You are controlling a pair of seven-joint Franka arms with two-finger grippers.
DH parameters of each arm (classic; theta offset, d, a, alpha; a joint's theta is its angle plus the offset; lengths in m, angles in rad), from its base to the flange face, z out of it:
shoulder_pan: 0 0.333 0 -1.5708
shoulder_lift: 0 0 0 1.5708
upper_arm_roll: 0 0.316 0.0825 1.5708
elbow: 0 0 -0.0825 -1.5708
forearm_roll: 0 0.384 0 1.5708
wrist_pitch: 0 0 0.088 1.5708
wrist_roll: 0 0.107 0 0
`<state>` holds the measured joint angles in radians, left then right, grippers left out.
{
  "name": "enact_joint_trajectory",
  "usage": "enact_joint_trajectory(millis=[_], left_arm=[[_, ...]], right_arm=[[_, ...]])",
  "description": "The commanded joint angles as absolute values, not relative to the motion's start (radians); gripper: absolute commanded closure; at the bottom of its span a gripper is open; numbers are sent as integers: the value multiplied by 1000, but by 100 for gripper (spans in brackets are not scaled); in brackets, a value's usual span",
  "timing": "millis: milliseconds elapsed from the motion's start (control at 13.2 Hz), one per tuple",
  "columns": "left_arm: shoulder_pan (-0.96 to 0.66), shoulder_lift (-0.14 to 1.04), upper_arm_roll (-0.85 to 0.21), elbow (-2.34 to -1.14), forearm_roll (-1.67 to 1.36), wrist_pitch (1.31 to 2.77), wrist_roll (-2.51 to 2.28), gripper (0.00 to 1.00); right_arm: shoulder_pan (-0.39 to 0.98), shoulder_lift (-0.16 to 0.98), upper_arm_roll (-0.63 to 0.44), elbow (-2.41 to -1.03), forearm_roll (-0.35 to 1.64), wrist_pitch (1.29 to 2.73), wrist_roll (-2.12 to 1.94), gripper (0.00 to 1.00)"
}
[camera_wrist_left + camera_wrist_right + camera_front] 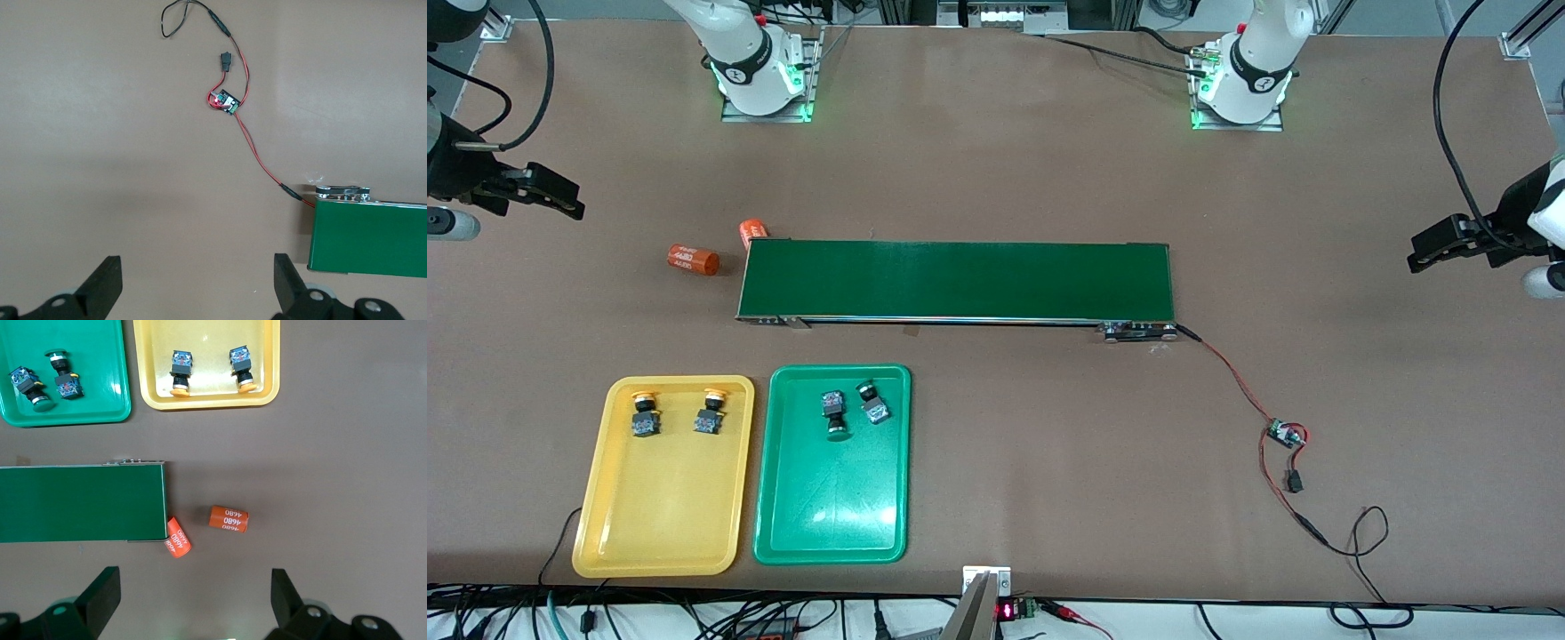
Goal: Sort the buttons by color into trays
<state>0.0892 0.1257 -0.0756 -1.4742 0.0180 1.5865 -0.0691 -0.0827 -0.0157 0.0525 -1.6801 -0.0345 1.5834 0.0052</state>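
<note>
Brown desk fills my screen, with the conveyor belt idle across its middle. Nearer the camera, the yellow tray holds both yellow buttons and the green tray both green buttons (sorting looks finished). I judge both arms parked clear at their ends of the desk: left tool and right tool released, holding nothing.

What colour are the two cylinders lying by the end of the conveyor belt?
The cylinders are orange with white print, clearest in the right wrist view.
</note>
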Motion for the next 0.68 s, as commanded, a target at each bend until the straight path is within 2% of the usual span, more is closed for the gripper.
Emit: enact_joint_trajectory(millis=[0, 607], left_arm=[[94, 110, -78, -1485, 18, 1594, -46, 0], [94, 107, -78, -1483, 18, 1594, -46, 0]], right_arm=[[-83, -3, 54, -1651, -20, 1557, -5, 0], [-92, -3, 52, -1652, -20, 1555, -3, 0]])
